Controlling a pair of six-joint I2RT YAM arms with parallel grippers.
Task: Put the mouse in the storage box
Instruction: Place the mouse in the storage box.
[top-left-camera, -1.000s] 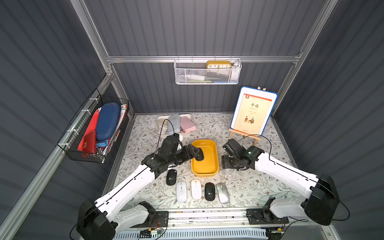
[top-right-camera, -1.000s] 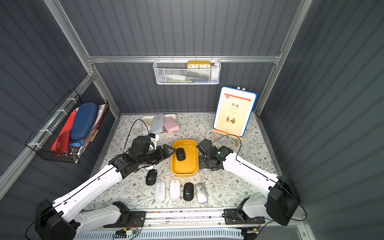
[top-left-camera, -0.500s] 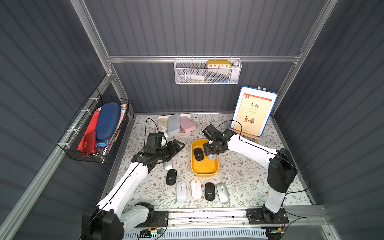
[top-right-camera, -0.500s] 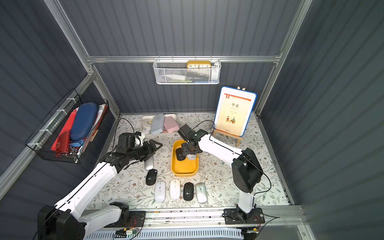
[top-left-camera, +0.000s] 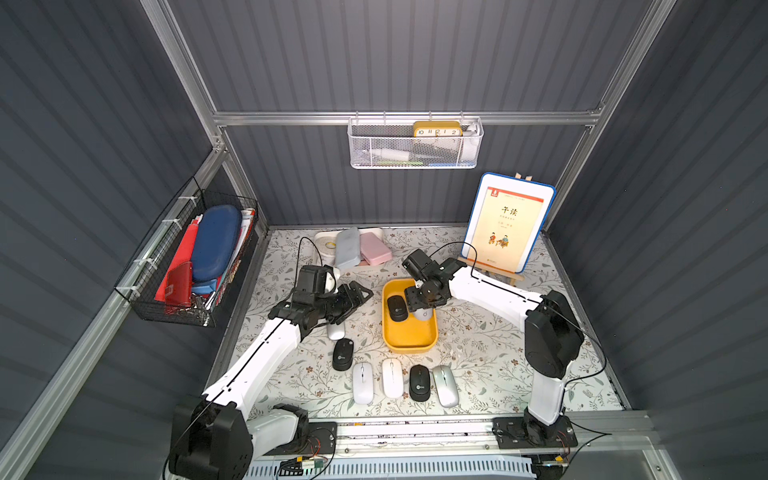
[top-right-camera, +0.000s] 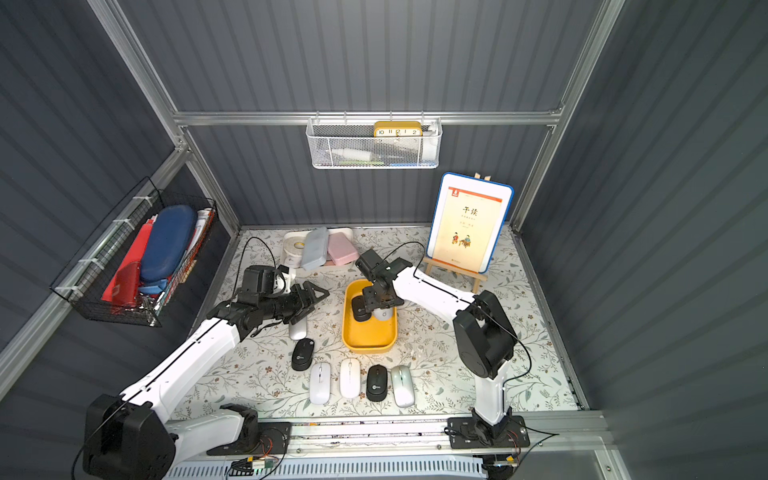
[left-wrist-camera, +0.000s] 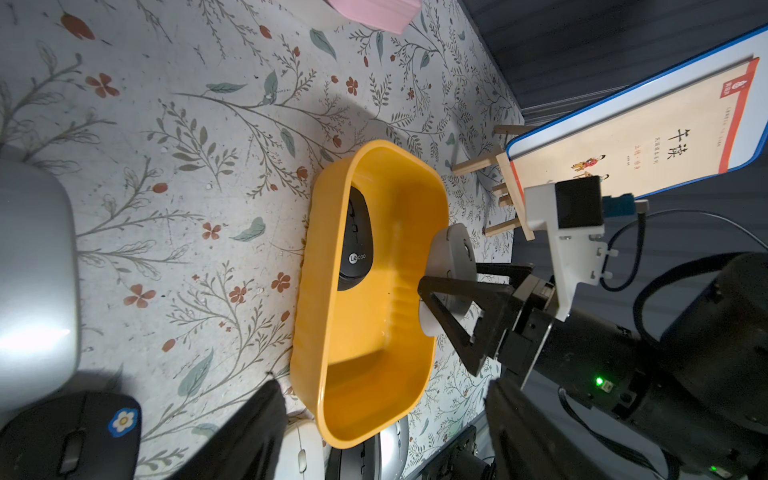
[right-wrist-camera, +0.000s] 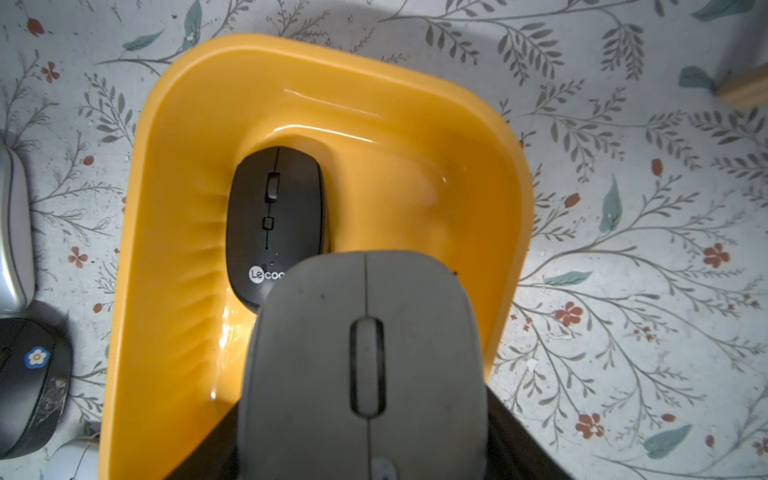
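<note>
Clamps the right gripper (top-left-camera: 420, 306), still about two-thirds open, on a grey mouse (right-wrist-camera: 365, 365), pinching it by both sides. Dangles that mouse straight below the gripper, within the outline of the yellow box (top-left-camera: 409, 337), wheel side facing the wrist camera. Dips the mouse's lower end past the rim in the left wrist view; cannot tell whether it touches the box floor.

Shows a black mouse (right-wrist-camera: 274, 216) lying flat in the box, just beside the right gripper, on the side toward the left gripper (top-left-camera: 353, 296).

Spreads the left gripper wide, holding nothing. Hovers it over the desk (top-left-camera: 478, 353), clear of the box, fingers aimed at the box wall. Finds a silver mouse (top-left-camera: 336, 330) right beneath the left gripper, partly hidden by it in both top views. Spots a flower-sticker mouse (top-left-camera: 343, 354) just past that one, back toward the arm's base.

Counts four more mice (top-left-camera: 392, 378) in a row on the desk, well apart from both grippers, back toward the arm bases and short of the front rail.
</note>
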